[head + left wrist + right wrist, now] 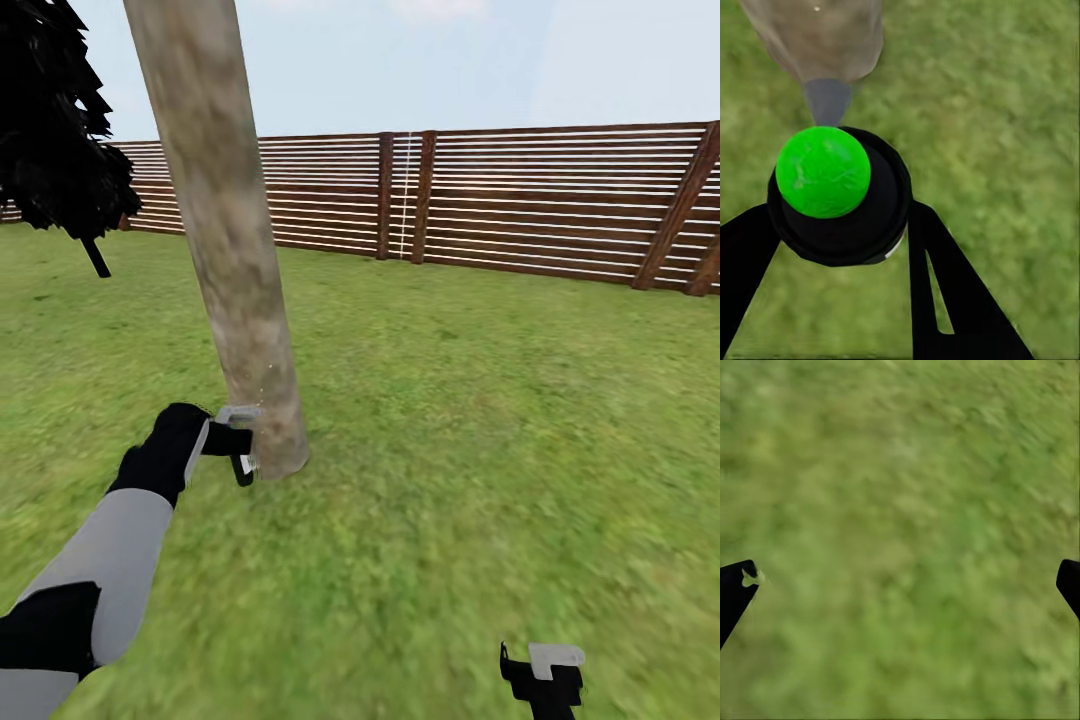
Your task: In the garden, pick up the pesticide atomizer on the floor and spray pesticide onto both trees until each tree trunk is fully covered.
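Observation:
The pale mottled tree trunk point(235, 250) rises from the lawn left of centre, leaning slightly in the head view. My left gripper point(238, 445) sits low beside its base, almost touching the bark. In the left wrist view this gripper point(840, 217) is shut on the pesticide atomizer point(832, 187), a black round body with a bright green knob. Its grey nozzle point(827, 101) points at the trunk point(817, 37) a short way ahead. My right gripper point(545, 678) hangs low at the right, over bare grass. Its fingers point(735, 592) stand wide apart with nothing between them.
A brown horizontal-slat fence point(500, 200) runs across the back of the lawn point(480, 420). A near-black conifer point(55, 130) stands at the far left, behind the trunk. Open grass spreads to the right of the trunk and in front of it.

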`<state>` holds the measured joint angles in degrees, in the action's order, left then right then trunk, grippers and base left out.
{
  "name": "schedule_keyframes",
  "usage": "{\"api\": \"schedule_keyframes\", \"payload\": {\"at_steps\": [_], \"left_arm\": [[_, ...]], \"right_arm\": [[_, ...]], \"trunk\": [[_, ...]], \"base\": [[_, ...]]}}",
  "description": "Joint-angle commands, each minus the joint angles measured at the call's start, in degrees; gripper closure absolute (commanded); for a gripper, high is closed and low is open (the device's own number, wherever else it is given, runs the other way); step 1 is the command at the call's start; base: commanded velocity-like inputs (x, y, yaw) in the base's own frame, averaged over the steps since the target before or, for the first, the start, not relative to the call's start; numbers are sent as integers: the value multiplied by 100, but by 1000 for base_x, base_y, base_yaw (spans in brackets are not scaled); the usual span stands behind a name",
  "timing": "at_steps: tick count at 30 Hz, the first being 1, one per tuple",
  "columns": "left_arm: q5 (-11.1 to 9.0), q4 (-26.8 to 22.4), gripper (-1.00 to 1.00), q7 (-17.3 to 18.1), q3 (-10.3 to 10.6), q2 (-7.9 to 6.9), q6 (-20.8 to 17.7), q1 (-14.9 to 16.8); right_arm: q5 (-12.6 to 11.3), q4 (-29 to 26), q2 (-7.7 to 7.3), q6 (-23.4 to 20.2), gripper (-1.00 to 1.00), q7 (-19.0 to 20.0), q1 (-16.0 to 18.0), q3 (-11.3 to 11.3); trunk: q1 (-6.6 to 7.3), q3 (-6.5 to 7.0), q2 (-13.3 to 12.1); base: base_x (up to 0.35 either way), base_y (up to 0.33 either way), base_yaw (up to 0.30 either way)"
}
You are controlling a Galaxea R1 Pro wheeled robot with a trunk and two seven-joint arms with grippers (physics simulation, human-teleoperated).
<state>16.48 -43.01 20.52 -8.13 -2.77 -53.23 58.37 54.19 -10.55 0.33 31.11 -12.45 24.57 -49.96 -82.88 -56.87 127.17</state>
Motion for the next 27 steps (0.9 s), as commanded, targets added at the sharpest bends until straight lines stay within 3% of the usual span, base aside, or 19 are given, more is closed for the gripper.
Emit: {"api": "schedule_keyframes", "payload": {"at_steps": [1,7,10,11,12,14,16,18,22,27], "left_arm": [[17,-6,100,58,-15,-18,-26,-2],[-13,-13,100,65,-22,3,-57,57],[3,-18,100,66,-28,-78,-331,296],[1,-16,100,66,-31,-185,-373,377],[-24,-11,100,83,-31,-462,-414,442],[-35,-7,100,161,-20,-560,-417,460],[-39,-4,100,257,113,-478,-424,478],[-53,-5,100,305,463,-317,-444,558],[-51,58,100,483,551,-328,-456,767],[-30,136,100,991,577,-888,-453,929]], "right_arm": [[60,1,3,10,-100,-31,4,-31],[64,1,3,10,-100,-29,4,-31],[60,1,3,10,-100,-32,4,-32],[60,1,-2,10,-100,-30,4,-35],[59,1,-2,10,-100,-29,4,-34],[64,1,-4,10,-100,-33,4,-32],[61,1,-6,10,-100,-35,4,-33],[62,1,-6,10,-100,-34,4,-38],[63,1,-6,10,-100,-35,4,-40],[65,1,-6,10,-100,-33,4,-33]], "trunk": [[-1,-5,2],[-1,-6,2],[-1,-6,2],[-1,-6,2],[-1,-6,2],[-1,-6,2],[-1,-6,2],[-1,-6,2],[-1,-6,2],[-1,-6,2]], "base": [[276,0,80],[170,0,11],[7,0,0],[2,0,0],[0,0,0],[0,0,0],[0,0,0],[0,0,0],[0,0,0],[0,0,0]]}}
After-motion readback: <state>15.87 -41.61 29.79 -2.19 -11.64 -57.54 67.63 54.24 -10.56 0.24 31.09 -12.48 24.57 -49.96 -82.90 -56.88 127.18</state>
